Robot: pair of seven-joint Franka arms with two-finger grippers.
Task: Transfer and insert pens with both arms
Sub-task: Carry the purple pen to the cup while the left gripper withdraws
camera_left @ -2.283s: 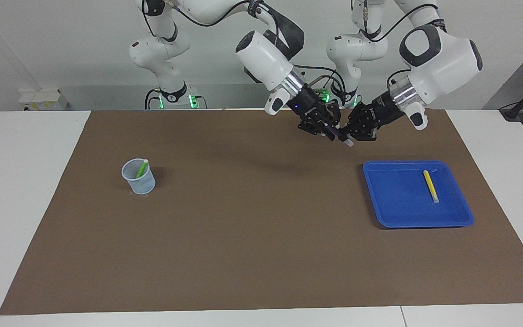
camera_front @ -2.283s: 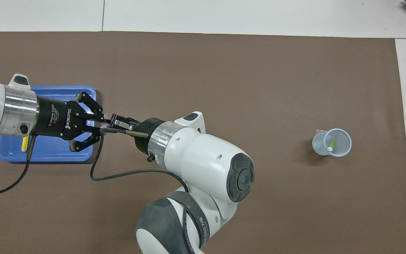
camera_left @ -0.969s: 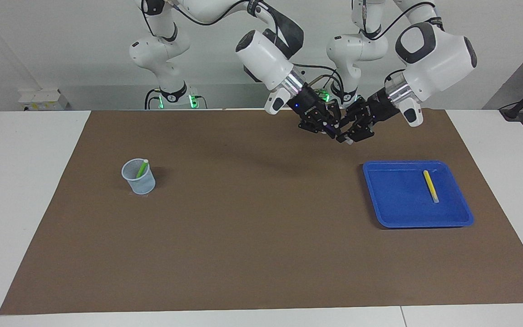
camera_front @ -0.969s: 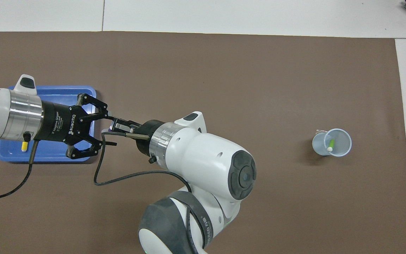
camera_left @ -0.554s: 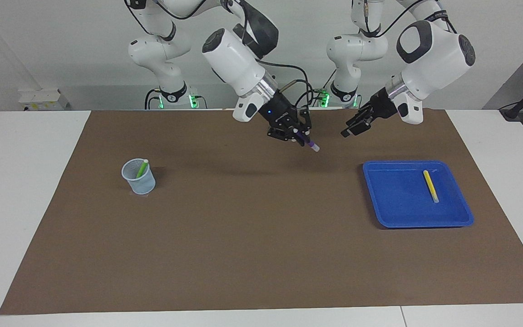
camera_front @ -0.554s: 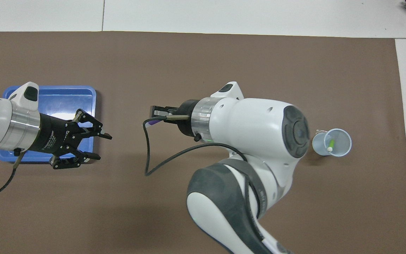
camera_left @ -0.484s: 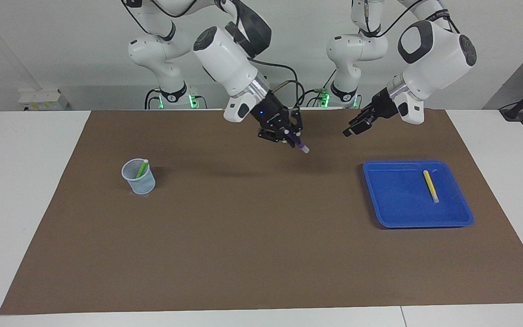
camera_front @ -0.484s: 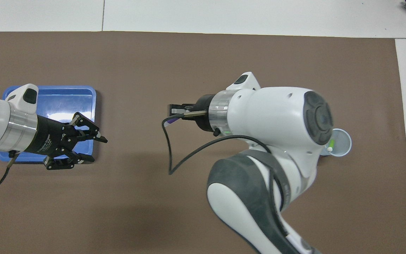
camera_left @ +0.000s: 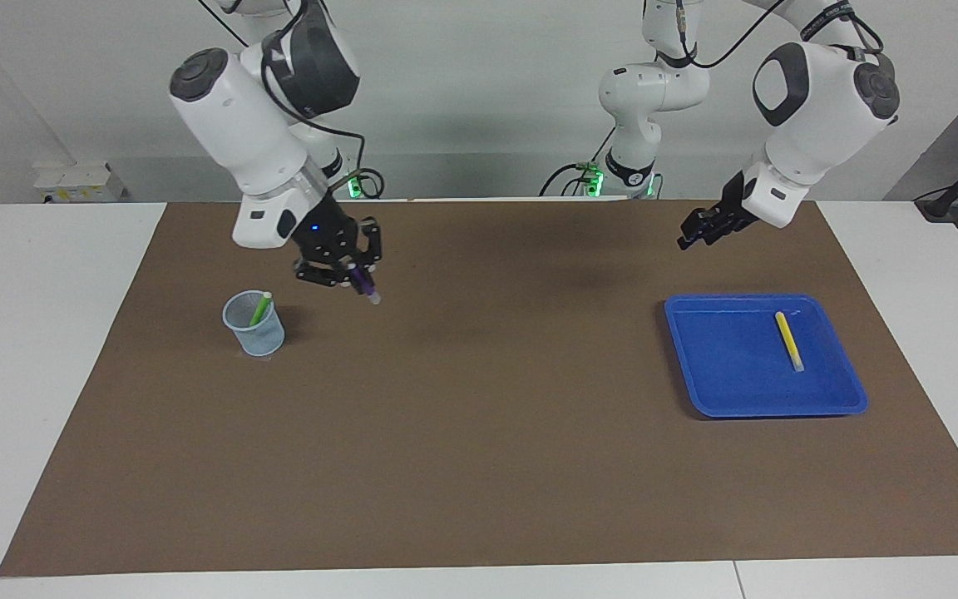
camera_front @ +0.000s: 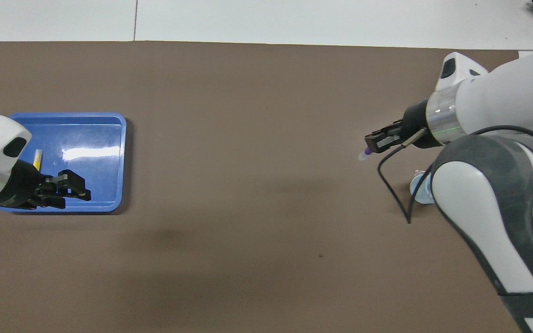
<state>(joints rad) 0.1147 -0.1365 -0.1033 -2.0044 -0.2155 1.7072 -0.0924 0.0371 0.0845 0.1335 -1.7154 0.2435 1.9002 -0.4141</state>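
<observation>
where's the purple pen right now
In the facing view the purple pen is held in the shut right gripper, up over the brown mat beside the mesh cup at the right arm's end.

The brown mat (camera_left: 479, 433) on the white counter (camera_left: 46, 349) lies bare across its whole middle, between the pale blue mesh cup (camera_left: 254, 324) at the right arm's end and the shallow blue plastic tray (camera_left: 765, 355) at the left arm's end. The cup's mouth is partly taken by a slanting green pen (camera_left: 260, 309). The right gripper (camera_left: 352, 281), clamping a purple pen (camera_left: 365, 289), hangs over the mat just beside the cup. The left gripper (camera_left: 689, 235) hangs over the tray near its robot-side edge; a yellow pen (camera_left: 788, 341) lies inside the tray.
</observation>
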